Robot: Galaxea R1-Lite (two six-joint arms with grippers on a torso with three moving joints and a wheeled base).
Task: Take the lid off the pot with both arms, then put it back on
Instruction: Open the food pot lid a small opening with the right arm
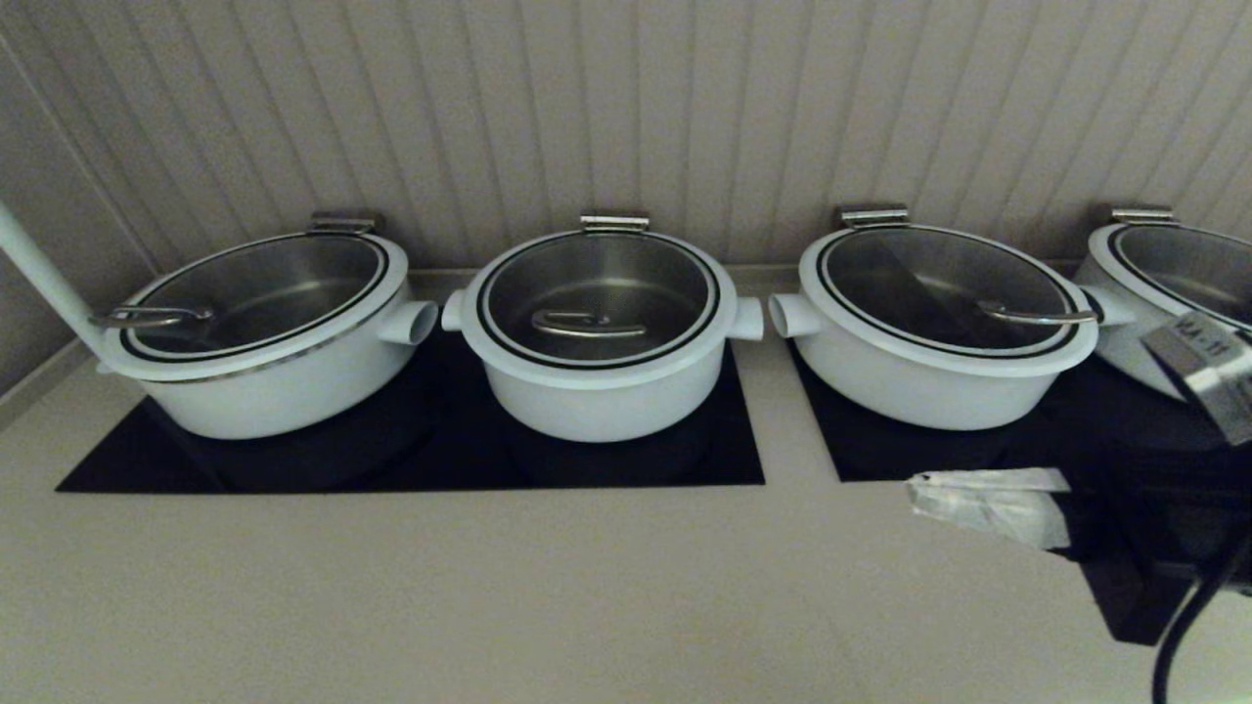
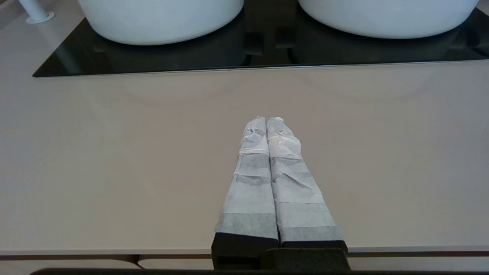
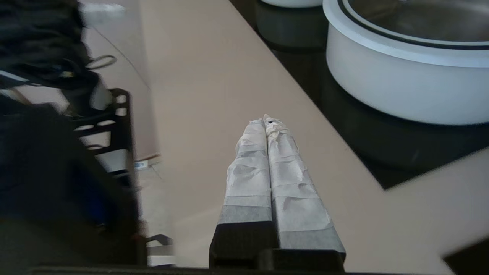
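From the head, four pots are counted; the pot [image 1: 599, 376] with its lid [image 1: 599, 298] on is seen well apart from the right gripper [image 1: 988, 504]. At the left wrist, the left gripper [image 2: 266, 121] is seen pressed together over the counter [image 2: 114, 152]. At the right wrist, closed fingers [image 3: 248, 160] are shown, probably near the third pot [image 3: 405, 91].

- Head view dim, warm-grey; soft shadows under pots on black cooktop [image 1: 411, 460].
- Wrist views brighter, even light.
- Right wrist view: motion blur at edges; dark robot base [image 3: 57, 152] out of focus.

Ribbed wall [image 1: 626, 108] behind beige counter [image 1: 440, 587]
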